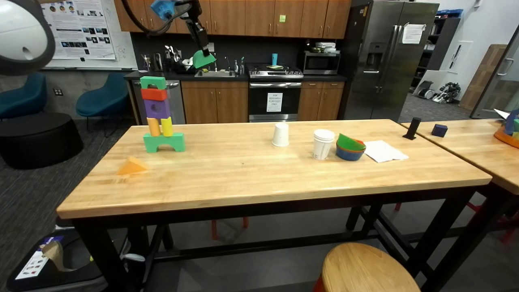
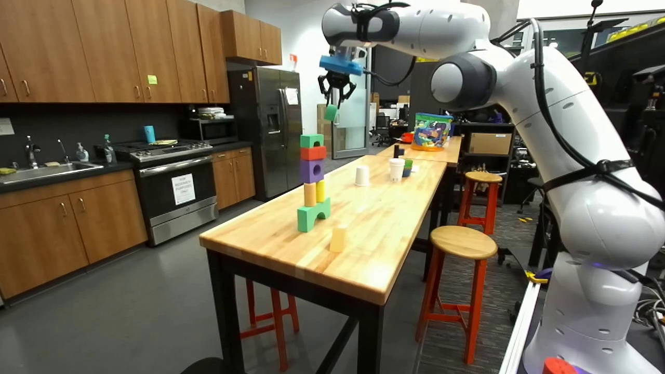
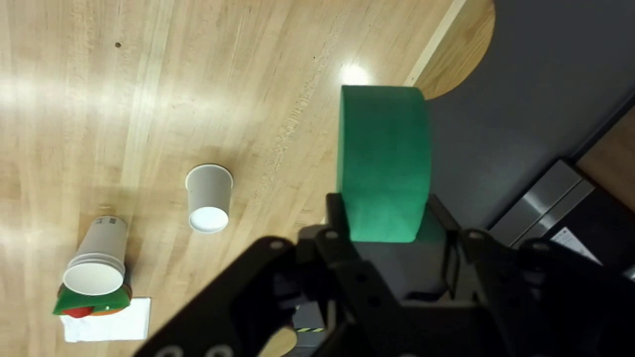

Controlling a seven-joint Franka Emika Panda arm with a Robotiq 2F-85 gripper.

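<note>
My gripper (image 3: 385, 208) is shut on a green block (image 3: 384, 163) with a curved side, held by its near end between the two fingers. In both exterior views the gripper (image 2: 334, 105) hangs well above the table, with the green block (image 1: 202, 59) tilted beneath it. Below it stands a block tower, apart from the held block: a large green arch (image 1: 164, 142) at the base, an orange pillar (image 1: 153, 127) and a yellow pillar (image 1: 166, 126), a purple block (image 1: 157, 108), a red block (image 1: 154, 94) and a small green arch (image 1: 153, 82) on top. An orange wedge (image 1: 133, 166) lies near it.
An upside-down white cup (image 1: 280, 134), a stack of white cups (image 1: 323, 144), nested bowls (image 1: 349, 154) and a white napkin (image 1: 383, 151) rest on the table (image 1: 243, 178). A black post (image 1: 412, 129) stands at the table's far end. Stools (image 2: 463, 242) flank the table.
</note>
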